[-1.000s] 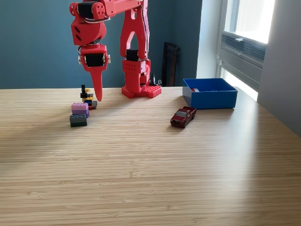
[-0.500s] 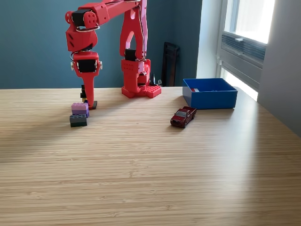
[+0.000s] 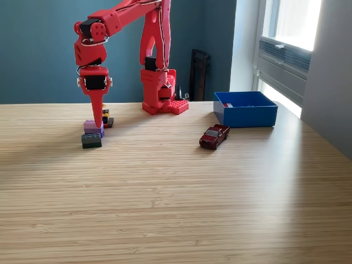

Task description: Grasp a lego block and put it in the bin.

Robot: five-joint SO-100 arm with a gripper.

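One red plastic gripper (image 3: 98, 122) points straight down over your lego pile; whether its fingers are parted or clenched, you cannot tell.
Its tip meets the lilac studded block (image 3: 93, 127), stacked on a dark one (image 3: 91, 141). Far toward the exterior view's right sits the smooth blue bin (image 3: 245, 115), a glossy toy car (image 3: 214, 136) between, on grained wood table (image 3: 176, 198).

Your gripper (image 3: 98, 122) points straight down at the purple lego block (image 3: 93, 127) — jaw state unclear from here; the bin (image 3: 245, 116) and toy car (image 3: 214, 136) sit close together on the surface (image 3: 176, 187).
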